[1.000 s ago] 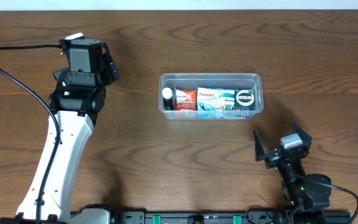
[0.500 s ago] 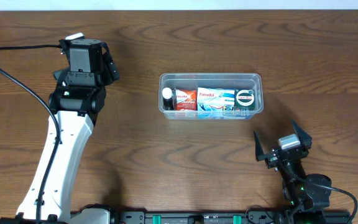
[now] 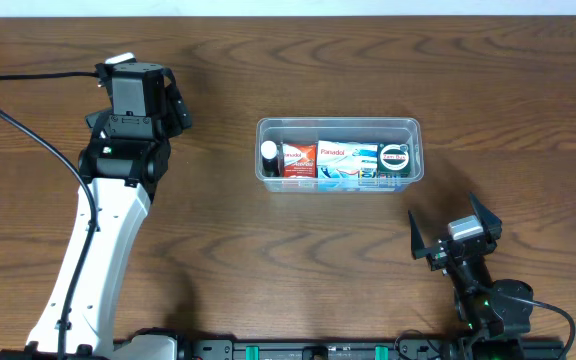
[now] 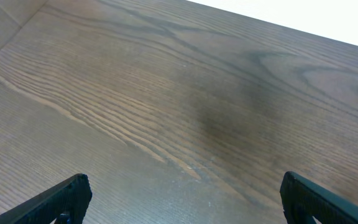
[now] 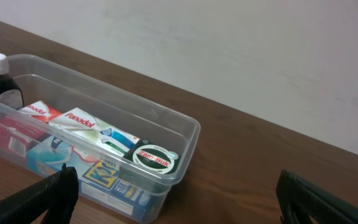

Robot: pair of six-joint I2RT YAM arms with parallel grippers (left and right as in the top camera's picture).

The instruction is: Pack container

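Note:
The clear plastic container (image 3: pixel 339 125) sits at the table's middle right. It holds a dark bottle with a white cap (image 3: pixel 269 153), a red Panadol box (image 3: pixel 299 159), a white and blue Panadol box (image 3: pixel 347 160) and a square green Zam-Buk box (image 3: pixel 396 157). In the right wrist view the container (image 5: pixel 185 134) lies ahead and to the left, with the Zam-Buk box at its near end. My right gripper (image 3: pixel 454 228) is open and empty, in front of the container. My left gripper (image 3: pixel 176 104) is open and empty over bare wood at the far left.
The left arm (image 3: pixel 98 240) stretches from the front edge up the left side. A black cable (image 3: pixel 28 125) loops at the far left. The table's far edge meets a pale wall (image 5: pixel 260 56).

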